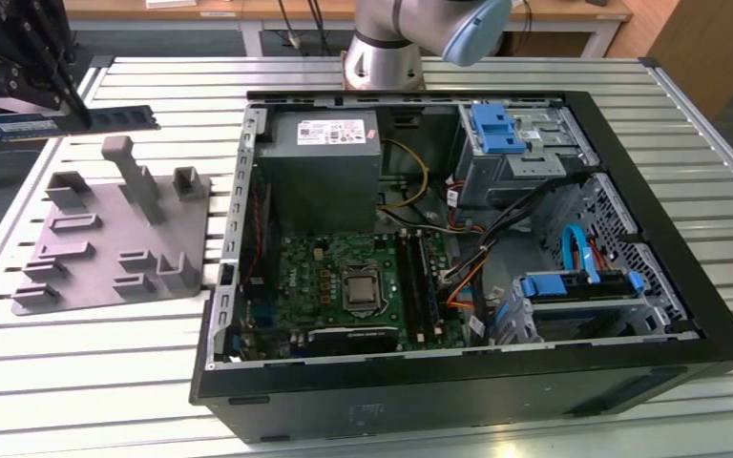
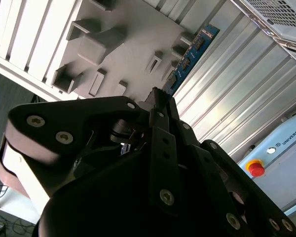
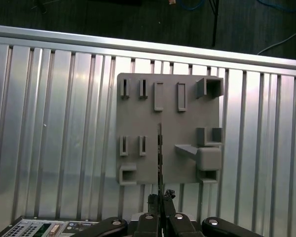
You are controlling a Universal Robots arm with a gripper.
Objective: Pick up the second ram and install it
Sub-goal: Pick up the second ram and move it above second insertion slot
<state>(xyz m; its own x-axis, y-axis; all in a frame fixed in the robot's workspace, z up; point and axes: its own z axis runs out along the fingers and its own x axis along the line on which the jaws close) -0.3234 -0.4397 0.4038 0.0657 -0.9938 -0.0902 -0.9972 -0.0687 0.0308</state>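
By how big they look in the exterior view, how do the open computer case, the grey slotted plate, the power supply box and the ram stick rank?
1. computer case
2. grey slotted plate
3. power supply box
4. second ram: held aloft, so perhaps nearer the camera, yet clearly smallest

Arm (image 1: 386, 52): silver base column at the top centre of the exterior view. A pale blue joint cap (image 1: 475, 29) sits just to its right, cut by the upper frame edge.

Gripper (image 1: 61, 107): black, in the upper left corner of the exterior view, linkage slanting downward.

Both wrist views: dark fingers (image 3: 153, 201) are drawn together with the tips all but meeting. The second ram (image 2: 190, 57) is pinched between them and juts straight out past the tips. In the first wrist view it sits edge-on.

Linkage plates (image 2: 64, 133): fanned wide behind the fingers, screw heads showing.
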